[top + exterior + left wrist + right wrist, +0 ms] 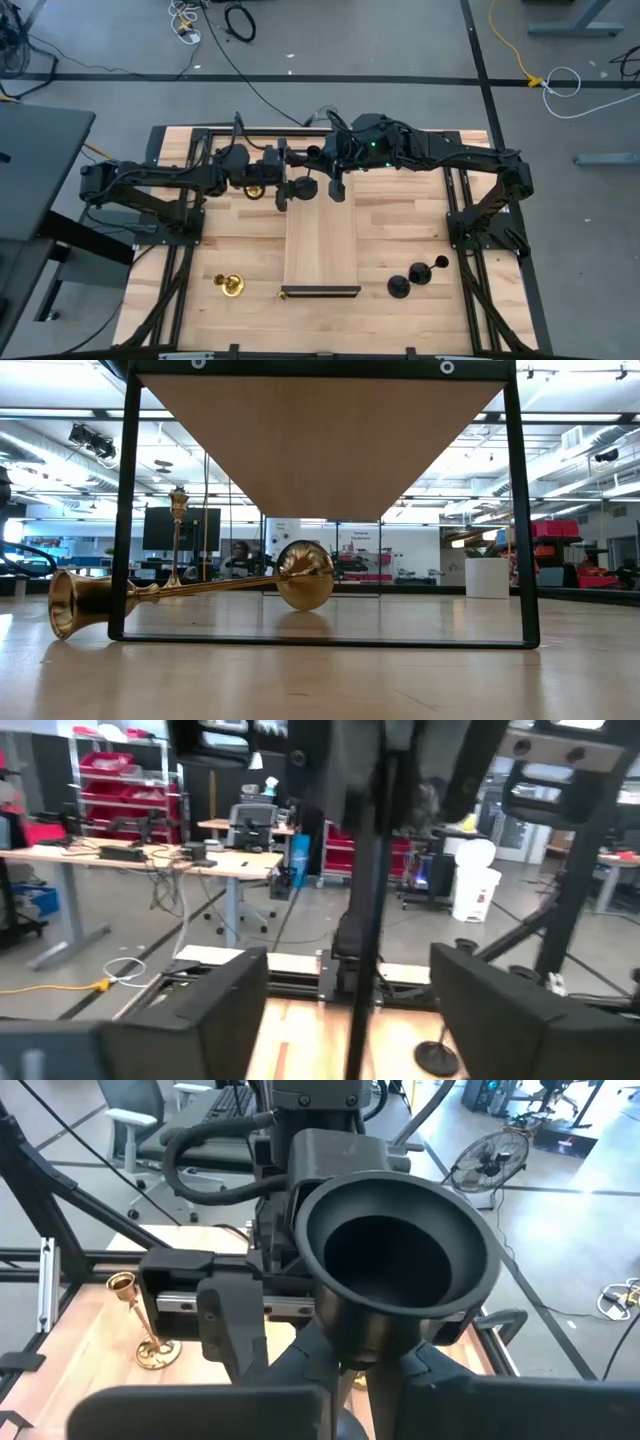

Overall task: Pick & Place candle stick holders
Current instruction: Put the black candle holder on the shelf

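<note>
Black candle stick holder (395, 1270): held between the two arms above the far end of the wooden board (320, 245). In the right wrist view its dark flared end faces the camera, but its long axis runs up and down. In the left wrist view the same piece is a thin dark stem (368, 900) crossing between the fingers (210, 1020). Right end effector closed on it; whether the left one's fingers press on the stem cannot be told.

Gold holder (229, 285): on its side on the desk (180, 300), near-left area; the low view shows its long axis level.

Second gold holder (140, 1320): upright on the desk behind the left arm, mostly hidden behind the held black one in the right wrist view, mostly covered from above.

Two black holders (399, 287) (440, 264): near-right area, close together, apart from the board.

Board: raised on a dark frame (520, 520), seen from beneath in the low view. Open desk either side of it.
</note>
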Controlling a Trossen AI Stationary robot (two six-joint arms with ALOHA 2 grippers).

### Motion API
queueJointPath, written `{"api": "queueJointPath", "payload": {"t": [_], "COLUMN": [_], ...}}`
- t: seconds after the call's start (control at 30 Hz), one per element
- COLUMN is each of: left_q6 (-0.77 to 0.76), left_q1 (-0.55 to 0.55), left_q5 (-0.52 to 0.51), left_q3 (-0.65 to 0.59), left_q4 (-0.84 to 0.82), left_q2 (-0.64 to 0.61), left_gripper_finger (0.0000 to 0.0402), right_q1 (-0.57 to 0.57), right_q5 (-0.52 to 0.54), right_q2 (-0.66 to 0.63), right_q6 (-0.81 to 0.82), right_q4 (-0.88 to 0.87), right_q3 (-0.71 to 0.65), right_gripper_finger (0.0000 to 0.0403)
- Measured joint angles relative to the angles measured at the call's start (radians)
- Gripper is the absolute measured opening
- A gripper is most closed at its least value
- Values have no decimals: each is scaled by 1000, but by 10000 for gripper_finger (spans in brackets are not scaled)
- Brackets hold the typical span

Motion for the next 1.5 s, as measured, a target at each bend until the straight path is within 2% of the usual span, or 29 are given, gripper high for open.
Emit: {"api": "queueJointPath", "payload": {"t": [0.13,0.33,0.37,0.6,0.83,1.2,1.5], "left_q6": [-4,13,20,32,28,26,29], "left_q1": [0,0,0,1,12,92,183], "left_q5": [15,15,17,1,-33,-34,-34], "left_q3": [0,0,0,0,0,0,-5], "left_q4": [2,-1,-1,-3,-22,-84,-116], "left_q2": [-1,-1,-1,-1,-1,-4,2], "left_gripper_finger": [176,27,17,12,12,12,12], "right_q1": [0,0,0,0,0,0,3], "right_q5": [0,1,4,0,52,61,51], "right_q2": [0,0,0,0,-6,-42,-69], "right_q6": [0,0,3,-17,-43,-53,55], "right_q4": [0,-2,-2,-9,-55,-294,-499], "right_q3": [0,0,0,0,0,-1,-1], "right_gripper_finger": [25,27,27,36,86,209,228]}}
